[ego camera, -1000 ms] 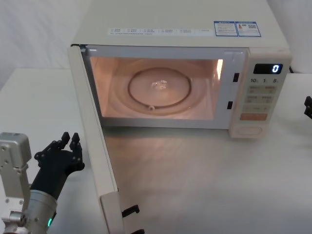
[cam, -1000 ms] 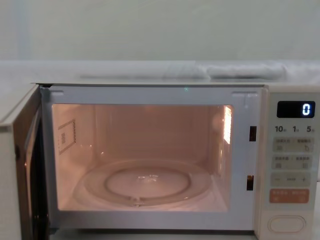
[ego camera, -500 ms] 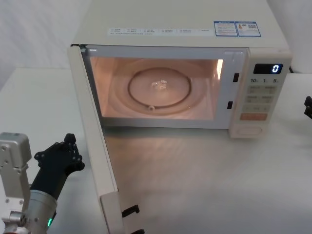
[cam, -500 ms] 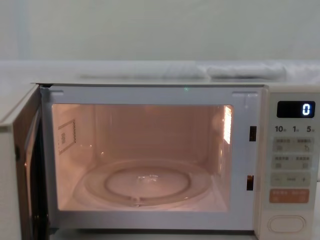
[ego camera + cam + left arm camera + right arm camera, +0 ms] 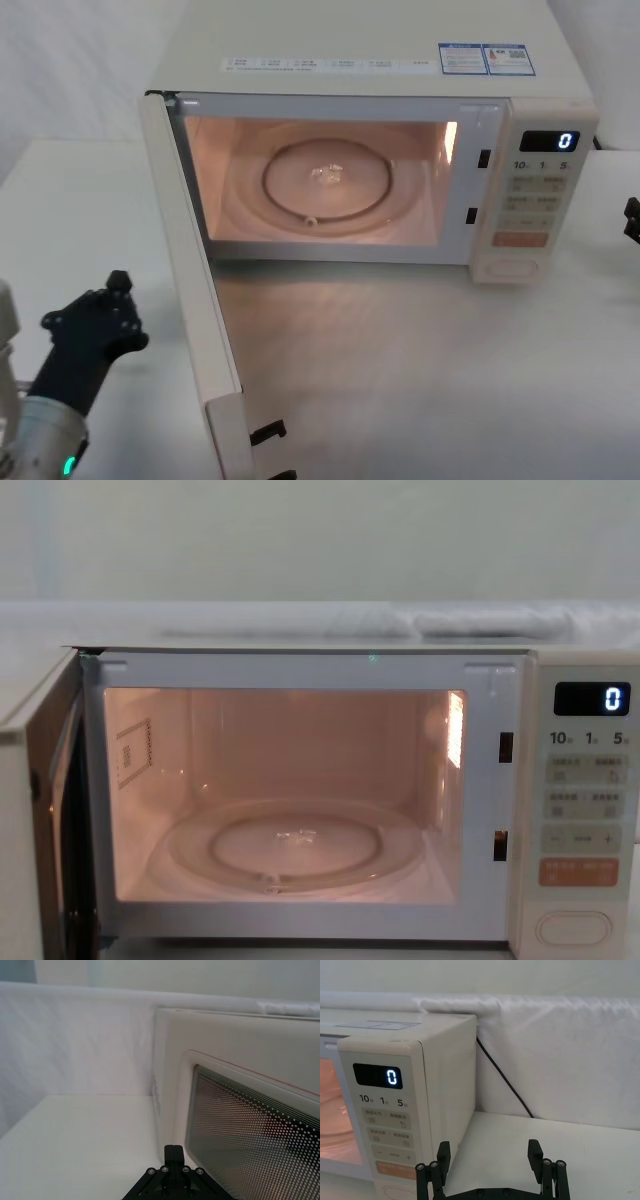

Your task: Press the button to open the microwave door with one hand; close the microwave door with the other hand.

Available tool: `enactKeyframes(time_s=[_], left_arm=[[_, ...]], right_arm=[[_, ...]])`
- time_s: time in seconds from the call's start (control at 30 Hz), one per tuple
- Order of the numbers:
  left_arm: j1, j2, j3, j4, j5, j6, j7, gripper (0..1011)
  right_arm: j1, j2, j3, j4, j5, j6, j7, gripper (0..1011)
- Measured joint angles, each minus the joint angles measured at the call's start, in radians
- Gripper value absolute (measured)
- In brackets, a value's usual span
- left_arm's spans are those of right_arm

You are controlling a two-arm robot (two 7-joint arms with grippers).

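While the microwave door (image 5: pixel 190 290) is standing swung wide on its left hinge, the lit cavity is lying open to the head and chest views, glowing pink-orange. Inside, a glass turntable (image 5: pixel 327 178) is sitting flat on the cavity floor, a roller ring showing beneath it, and nothing is resting on the plate. The button (image 5: pixel 511 267) is sitting at the bottom of the control strip, below the orange key (image 5: pixel 521 239), and the display (image 5: pixel 550 141) is reading 0.

The left gripper (image 5: pixel 112 300) is hanging low over the white surface (image 5: pixel 70 210) just outside the open door, close to the door's outer face but apart from it. Its fingers are pressed together with nothing between them. In the left wrist view the door's dotted window (image 5: pixel 255 1135) is filling the side of the frame just beside the gripper's tip (image 5: pixel 173 1152) — whether they are touching there I cannot tell.

The right gripper (image 5: pixel 490 1152) is waiting off the microwave's right side, beside the control strip, its fingers spread well apart and holding nothing.

Compared with a second ago, the left gripper has drawn back and to the left — away from the door — and its fingers, then parted, have come together. The door, the turntable and the right gripper are staying as they were.
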Motion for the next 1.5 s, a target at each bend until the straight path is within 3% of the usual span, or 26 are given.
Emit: enactKeyframes(time_s=[0.23, 0.33, 0.57, 0.87, 1.3, 1.5], left_arm=[[0.105, 0.015, -0.073, -0.084, 0.005, -0.017, -0.029, 0], [0.138, 0.025, -0.087, -0.107, 0.014, -0.027, -0.046, 0], [0.219, 0.084, -0.114, -0.176, 0.036, -0.056, -0.145, 0], [0.243, 0.164, -0.129, -0.243, -0.029, -0.067, -0.258, 0], [0.255, 0.244, -0.139, -0.307, -0.134, -0.073, -0.338, 0], [0.243, 0.277, -0.117, -0.308, -0.184, -0.053, -0.369, 0]], right_arm=[[0.0, 0.0, 0.0, 0.0, 0.0, 0.0, 0.0, 1002], [0.0, 0.0, 0.0, 0.0, 0.0, 0.0, 0.0, 1002], [0.0, 0.0, 0.0, 0.0, 0.0, 0.0, 0.0, 1002], [0.0, 0.0, 0.0, 0.0, 0.0, 0.0, 0.0, 1002], [0.0, 0.0, 0.0, 0.0, 0.0, 0.0, 0.0, 1002], [0.0, 0.0, 0.0, 0.0, 0.0, 0.0, 0.0, 1002]])
